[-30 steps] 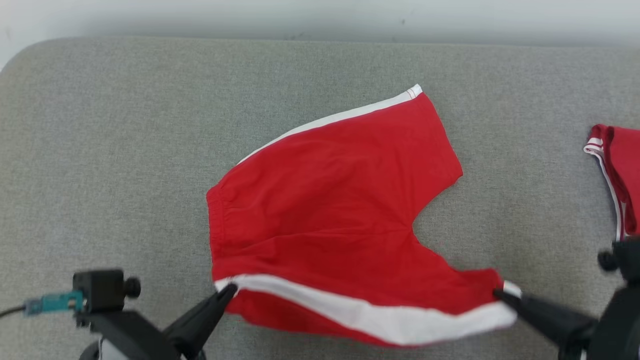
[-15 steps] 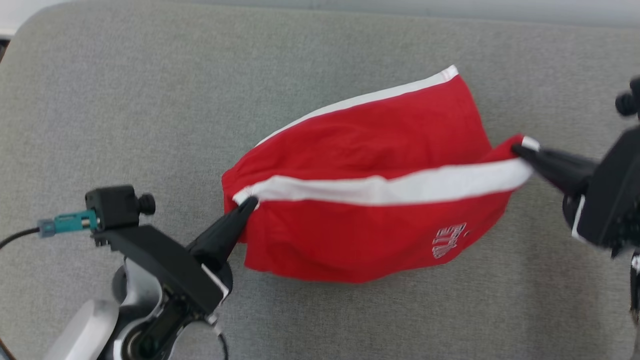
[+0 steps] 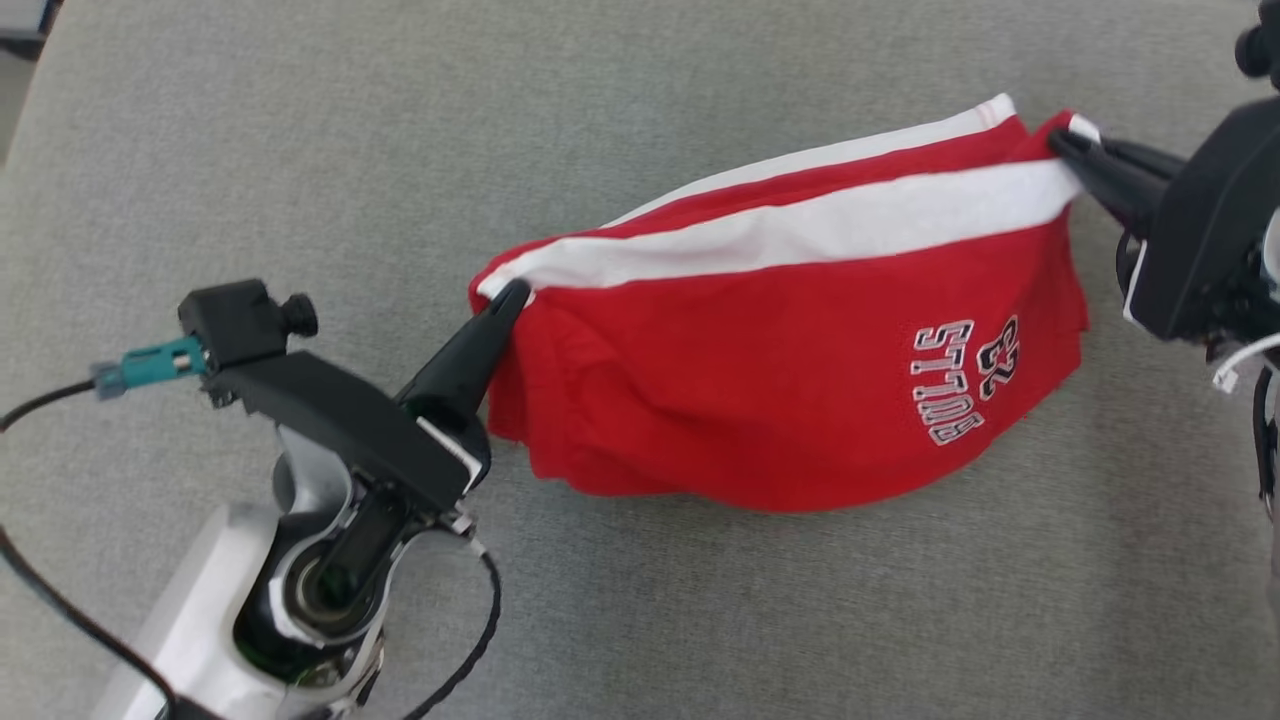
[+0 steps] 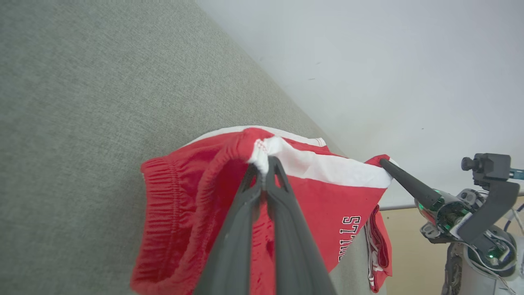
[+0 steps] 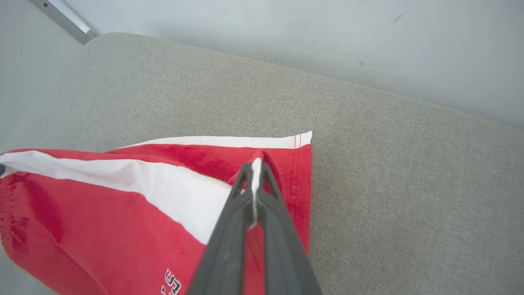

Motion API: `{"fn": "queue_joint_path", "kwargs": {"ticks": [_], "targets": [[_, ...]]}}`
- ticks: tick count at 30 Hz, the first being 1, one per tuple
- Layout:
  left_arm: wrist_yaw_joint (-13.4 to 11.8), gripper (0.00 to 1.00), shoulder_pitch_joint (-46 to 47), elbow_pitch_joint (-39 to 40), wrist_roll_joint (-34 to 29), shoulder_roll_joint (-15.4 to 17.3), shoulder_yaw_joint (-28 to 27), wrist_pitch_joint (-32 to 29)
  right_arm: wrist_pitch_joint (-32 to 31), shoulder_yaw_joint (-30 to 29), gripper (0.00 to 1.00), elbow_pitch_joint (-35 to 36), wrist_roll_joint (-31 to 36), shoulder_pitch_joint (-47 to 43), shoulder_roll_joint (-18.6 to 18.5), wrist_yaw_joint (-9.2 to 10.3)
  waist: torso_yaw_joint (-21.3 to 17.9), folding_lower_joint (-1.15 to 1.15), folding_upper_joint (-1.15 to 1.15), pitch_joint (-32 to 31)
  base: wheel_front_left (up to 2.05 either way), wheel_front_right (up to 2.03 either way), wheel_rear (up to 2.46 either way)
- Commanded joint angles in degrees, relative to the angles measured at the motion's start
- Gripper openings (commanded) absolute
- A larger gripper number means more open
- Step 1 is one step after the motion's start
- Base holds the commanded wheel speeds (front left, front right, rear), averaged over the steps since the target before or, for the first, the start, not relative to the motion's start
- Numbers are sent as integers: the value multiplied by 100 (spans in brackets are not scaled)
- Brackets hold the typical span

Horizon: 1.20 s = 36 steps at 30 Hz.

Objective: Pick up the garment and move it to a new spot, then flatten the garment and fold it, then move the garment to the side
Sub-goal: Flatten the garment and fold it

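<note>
The garment [image 3: 780, 400] is a pair of red shorts with a white side stripe and white lettering, lying doubled over on the grey padded surface [image 3: 300, 120]. My left gripper [image 3: 512, 295] is shut on the waistband corner at the stripe's left end, also seen in the left wrist view [image 4: 264, 162]. My right gripper [image 3: 1060, 143] is shut on the leg hem corner at the stripe's right end, close above the far leg's hem [image 5: 301, 141]. The held edge is stretched between both grippers, slightly raised. The lettered side faces up.
A second red garment [image 4: 378, 246] with white trim lies at the surface's right edge. A pale wall [image 5: 327, 32] runs behind the far edge. The surface's rounded corner [image 3: 40, 60] is at the upper left. A black cable [image 3: 60, 610] trails from my left arm.
Both grippers have carried the near striped edge of the shorts up and over toward the far edge, turning the lettered side up. The head camera has also shifted.
</note>
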State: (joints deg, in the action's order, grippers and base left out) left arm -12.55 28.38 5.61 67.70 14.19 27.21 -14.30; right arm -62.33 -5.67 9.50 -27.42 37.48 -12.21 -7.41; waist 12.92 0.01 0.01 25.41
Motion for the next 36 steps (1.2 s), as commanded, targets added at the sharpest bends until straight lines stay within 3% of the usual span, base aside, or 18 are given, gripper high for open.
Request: {"fn": "queue_joint_path", "kwargs": {"ticks": [1,16,17,18,19,20,31,36], "targets": [[53,0,120,-55,43,-46,-11,44,110,27,0,-92,43,134,-54,-13,72,-1,-1,58,0,0,0],[73,0,769,-885,-262,-316,176,150,1099,254,0,-1141,458,789,-87,-13,210,-1,-1,191,0,0,0],[95,0,788,-931,-257,-351,182,162,1234,295,21,-1154,467,832,-92,-13,215,-1,-1,203,0,0,0],[114,4,806,-973,-254,-368,189,173,1343,281,49,-1220,479,854,-80,-12,220,-1,-1,208,0,0,0],[146,33,832,-1025,-276,-367,180,208,1415,287,58,-1301,466,842,-60,-12,224,-1,-1,204,0,0,0],[137,100,863,-1071,-316,-372,161,258,1486,311,100,-1359,448,850,-50,-12,229,-1,-1,197,0,0,0],[415,100,941,-1336,-577,-274,201,619,2037,367,100,-1756,373,990,-18,-12,198,-1,-1,-14,0,0,0],[481,100,760,-1172,-999,-42,229,1066,2245,288,100,-1644,535,781,-86,-12,124,-1,-1,-307,0,0,0]]}}
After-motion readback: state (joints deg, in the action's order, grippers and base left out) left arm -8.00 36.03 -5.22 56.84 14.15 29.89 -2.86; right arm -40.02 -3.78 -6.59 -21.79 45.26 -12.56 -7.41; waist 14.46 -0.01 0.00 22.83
